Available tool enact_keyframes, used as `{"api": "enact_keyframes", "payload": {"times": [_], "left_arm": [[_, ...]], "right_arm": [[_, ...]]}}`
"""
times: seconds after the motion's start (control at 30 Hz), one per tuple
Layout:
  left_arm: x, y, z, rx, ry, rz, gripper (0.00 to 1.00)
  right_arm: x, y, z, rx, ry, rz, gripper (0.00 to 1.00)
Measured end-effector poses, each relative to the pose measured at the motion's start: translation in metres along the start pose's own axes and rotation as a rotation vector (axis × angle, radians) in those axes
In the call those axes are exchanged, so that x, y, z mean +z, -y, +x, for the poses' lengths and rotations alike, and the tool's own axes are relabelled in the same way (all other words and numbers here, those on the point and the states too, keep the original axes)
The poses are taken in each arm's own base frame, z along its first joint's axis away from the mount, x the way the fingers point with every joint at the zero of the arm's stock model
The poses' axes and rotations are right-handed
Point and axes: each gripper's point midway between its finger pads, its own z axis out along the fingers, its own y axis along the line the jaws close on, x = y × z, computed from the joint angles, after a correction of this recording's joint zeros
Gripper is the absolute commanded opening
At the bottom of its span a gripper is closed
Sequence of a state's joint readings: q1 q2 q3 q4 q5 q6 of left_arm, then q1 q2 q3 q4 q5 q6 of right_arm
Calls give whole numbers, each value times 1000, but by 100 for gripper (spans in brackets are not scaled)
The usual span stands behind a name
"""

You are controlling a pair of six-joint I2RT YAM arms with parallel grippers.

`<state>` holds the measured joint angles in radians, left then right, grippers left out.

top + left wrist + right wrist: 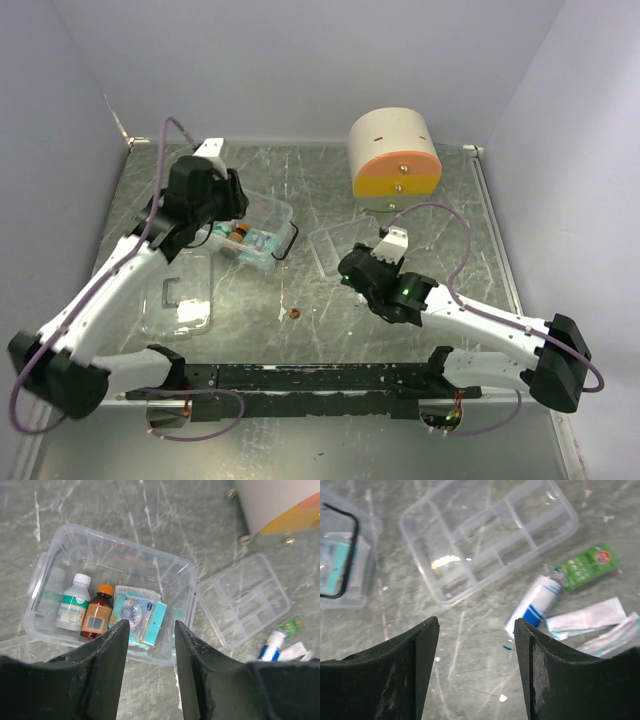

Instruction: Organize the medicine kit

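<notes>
The clear kit box (268, 212) stands left of centre; in the left wrist view its rim (65, 530) surrounds a white bottle (73, 602), an amber bottle with an orange cap (98, 612) and a teal packet (140, 617). My left gripper (151, 625) is open and empty, above the box's near wall (235, 205). A clear compartment tray (490, 535) lies to the right of the box (335, 245). A white-and-blue tube (532, 605), a green sachet (587, 565) and white sachets (590, 620) lie beside it. My right gripper (476, 625) is open and empty, above the table just left of the tube.
The box's clear lid (178, 300) lies flat at the front left. A white cylinder with an orange-and-yellow face (393, 160) stands at the back. A small red ring (295, 314) lies near the middle front. A black handle sticks out at the box's right end.
</notes>
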<state>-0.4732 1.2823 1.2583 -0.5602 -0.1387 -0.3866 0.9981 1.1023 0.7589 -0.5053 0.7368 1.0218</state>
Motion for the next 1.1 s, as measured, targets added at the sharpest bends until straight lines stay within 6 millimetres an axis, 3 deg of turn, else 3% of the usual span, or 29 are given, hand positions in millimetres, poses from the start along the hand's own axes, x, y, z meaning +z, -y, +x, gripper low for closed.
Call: {"api": "enact_keyframes", "payload": {"times": [0.17,0.33,0.5,1.1], "left_arm": [[-47,0,-21,17,236,87,74],[-73,-2,-27,33,377,137,78],[-79,4,-30,35,430,181,78],[-76,19,-26,44,435,274,76]], "right_arm": [[10,30,13,15,-65,125,64],[22,50,28,33,-145,206,57],[30,59,44,46,-219,223,47],[49,70,83,53,-347,263,39]]}}
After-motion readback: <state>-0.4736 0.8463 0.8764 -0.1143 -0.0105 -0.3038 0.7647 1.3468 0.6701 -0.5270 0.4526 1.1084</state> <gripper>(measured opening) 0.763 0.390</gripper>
